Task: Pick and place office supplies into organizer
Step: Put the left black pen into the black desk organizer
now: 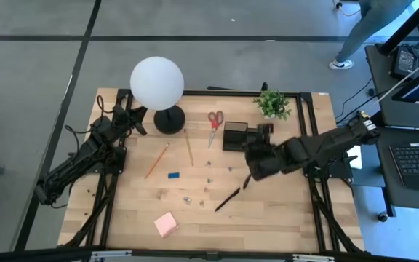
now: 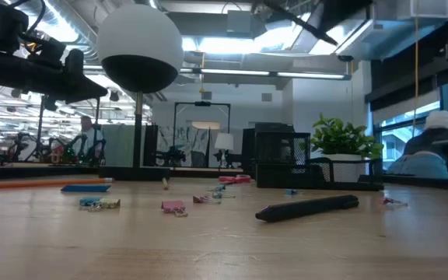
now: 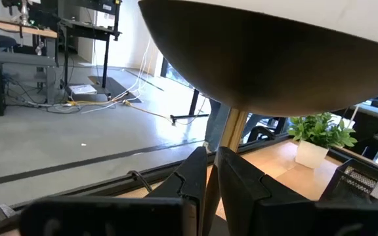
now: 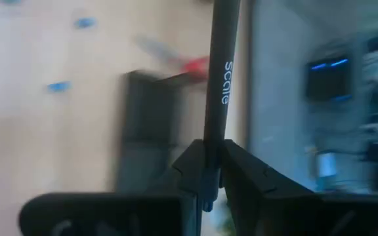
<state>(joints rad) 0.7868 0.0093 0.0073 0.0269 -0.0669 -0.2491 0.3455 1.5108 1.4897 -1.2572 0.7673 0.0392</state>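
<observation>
Pink sticky-note pad [image 1: 166, 224] nearest the front edge of the wooden tabletop [image 1: 282, 218], flat and well apart from everything else. Behind it and to the right, one black pen [image 1: 228, 199] lying at a slant on the wood, nothing gripping it. Farther in, tiny clips [image 1: 208, 175] strewn loosely across the middle, with the small blue eraser [image 1: 174, 175] to their left.

Just past the lying pen, right jaws pinching a second black pen [image 4: 216, 85] low on its barrel, most of the barrel with its pale lettering standing out beyond the fingertips. Right arm [image 1: 318, 149] reaching in from the right edge, its wrist just in front of the organizer [image 1: 235, 135].

Behind the eraser, two wooden pencils: orange pencil [image 1: 157, 160] slanted on the left, plain pencil [image 1: 189, 148] nearly straight front to back, apart from each other.

Farther back, black mesh organizer near the rear of the tabletop, red-handled scissors [image 1: 214, 120] just to its left with the handles toward the rear, not touching it. Green potted plant [image 1: 273, 104] behind and right of the organizer.

At the rear left, white globe lamp [image 1: 157, 84] on its round black base. Left arm [image 1: 86, 156] waiting beside it, left jaws pressed together on nothing, close to the lamp's stem.

Beyond the tabletop, at the far right, a person's legs [image 1: 355, 36] on the grey floor.
</observation>
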